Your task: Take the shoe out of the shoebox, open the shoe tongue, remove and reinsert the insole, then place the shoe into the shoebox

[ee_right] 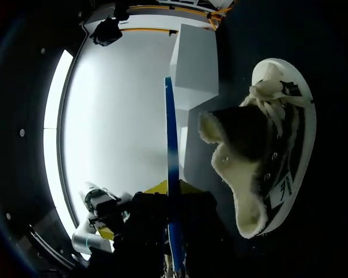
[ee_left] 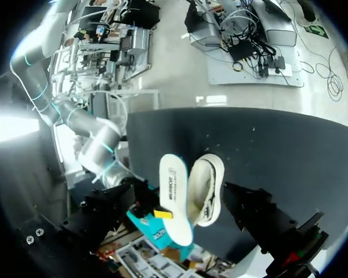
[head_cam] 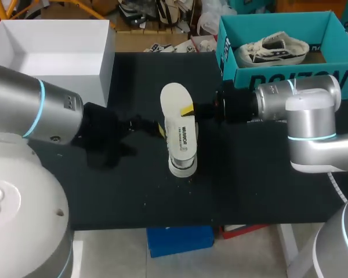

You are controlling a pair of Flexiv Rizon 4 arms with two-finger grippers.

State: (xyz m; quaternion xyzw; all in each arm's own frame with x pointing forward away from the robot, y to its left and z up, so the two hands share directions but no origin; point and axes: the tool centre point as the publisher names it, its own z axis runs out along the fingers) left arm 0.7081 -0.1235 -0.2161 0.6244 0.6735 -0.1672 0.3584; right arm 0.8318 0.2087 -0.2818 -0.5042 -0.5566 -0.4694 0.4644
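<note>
Insole (head_cam: pixel 175 104) gripped by right pincer (head_cam: pixel 188 110), over shoe (head_cam: pixel 182 165).

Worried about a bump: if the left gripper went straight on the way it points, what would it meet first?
Likely the insole, raised just ahead of the left gripper; depth is unclear.

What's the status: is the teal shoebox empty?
No, the head view shows a white shoe lying inside the teal shoebox.
</note>
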